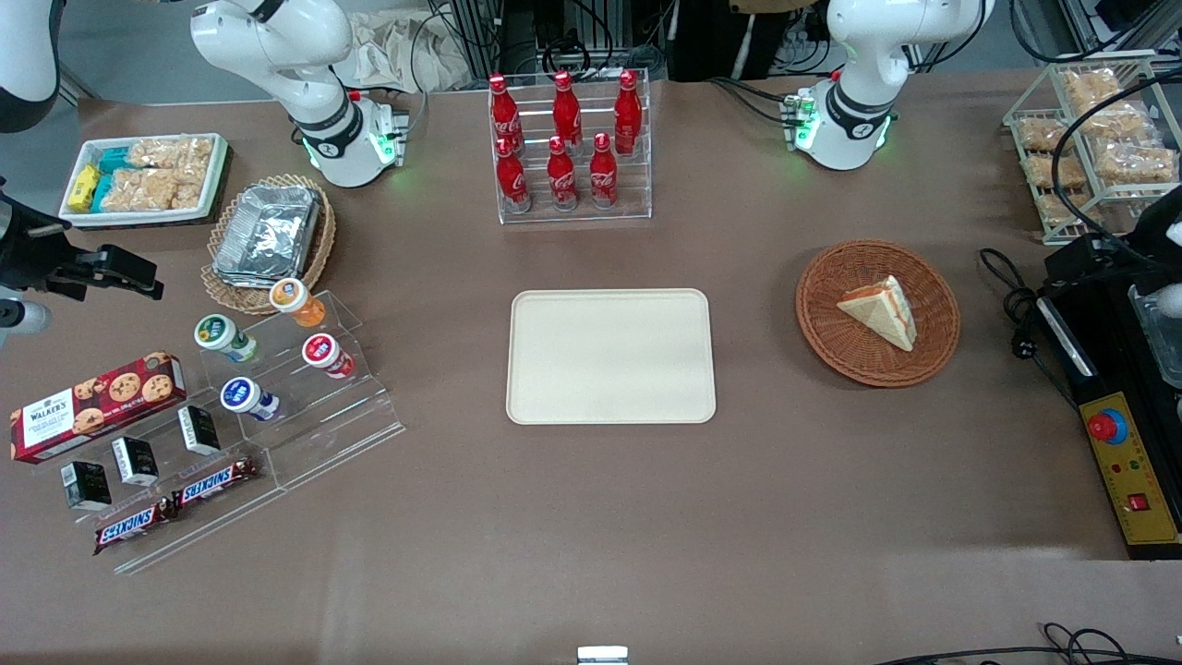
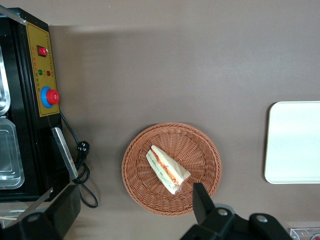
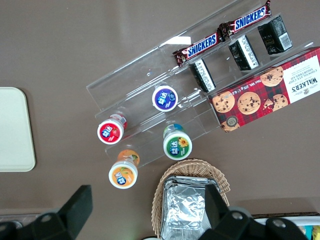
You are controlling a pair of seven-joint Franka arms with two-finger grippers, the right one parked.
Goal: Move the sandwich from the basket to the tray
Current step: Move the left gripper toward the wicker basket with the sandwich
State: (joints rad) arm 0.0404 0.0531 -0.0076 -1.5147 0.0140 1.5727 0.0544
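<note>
Gripper [image 2: 132, 212] high above basket [image 2: 202, 150], fingers open, empty. Descend centred on sandwich [image 2: 167, 169], pinch across bread faces, then tray [image 1: 610, 356].

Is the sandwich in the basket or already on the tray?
In the basket: the sandwich lies inside the basket; the tray is bare. The gripper hangs open above it.

Left arm's end effector [image 2: 132, 212] hovers high — fingers spread wide.
</note>
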